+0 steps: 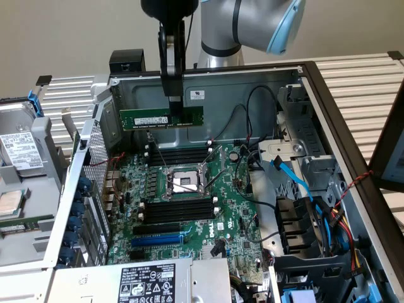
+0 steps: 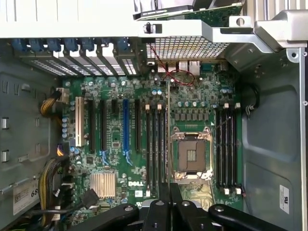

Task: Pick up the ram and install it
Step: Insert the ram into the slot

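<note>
The tool (image 1: pixel 174 112) pinches the ram (image 1: pixel 145 118) mid-length by its top edge, upper centre of the exterior view. It is probably light, stiff, thin and fragile.

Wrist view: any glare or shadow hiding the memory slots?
Wrist view: memory slots evenly lit, no glare; the case's pale rim is washed out white. Exterior view: glare on the CPU socket; the ram in the shut jaws evenly lit, no hard shadow on the board.

Workshop: open PC case (image 1: pixel 252 79), mobo (image 1: pixel 235 211)
</note>
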Robot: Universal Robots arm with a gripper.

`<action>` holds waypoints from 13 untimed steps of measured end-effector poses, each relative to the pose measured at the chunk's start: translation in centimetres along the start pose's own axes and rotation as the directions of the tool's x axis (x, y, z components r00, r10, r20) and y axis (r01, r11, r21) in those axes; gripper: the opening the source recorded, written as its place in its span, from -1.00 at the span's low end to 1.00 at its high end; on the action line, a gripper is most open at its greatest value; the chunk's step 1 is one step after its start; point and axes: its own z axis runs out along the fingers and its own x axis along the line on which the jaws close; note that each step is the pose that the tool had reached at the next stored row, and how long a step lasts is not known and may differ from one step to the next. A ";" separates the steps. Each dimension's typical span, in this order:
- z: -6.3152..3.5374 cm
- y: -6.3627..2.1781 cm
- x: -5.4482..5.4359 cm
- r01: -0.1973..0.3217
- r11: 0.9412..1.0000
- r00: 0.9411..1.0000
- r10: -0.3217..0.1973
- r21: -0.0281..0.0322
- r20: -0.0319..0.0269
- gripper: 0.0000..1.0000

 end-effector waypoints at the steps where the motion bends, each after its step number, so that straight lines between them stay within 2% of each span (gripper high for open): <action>1: 0.19 -0.03 0.0 0.000 1.000 1.000 0.000 0.000 0.000 -0.76; 13: 2.57 -0.24 0.3 0.000 1.000 1.000 0.000 0.000 0.000 -0.76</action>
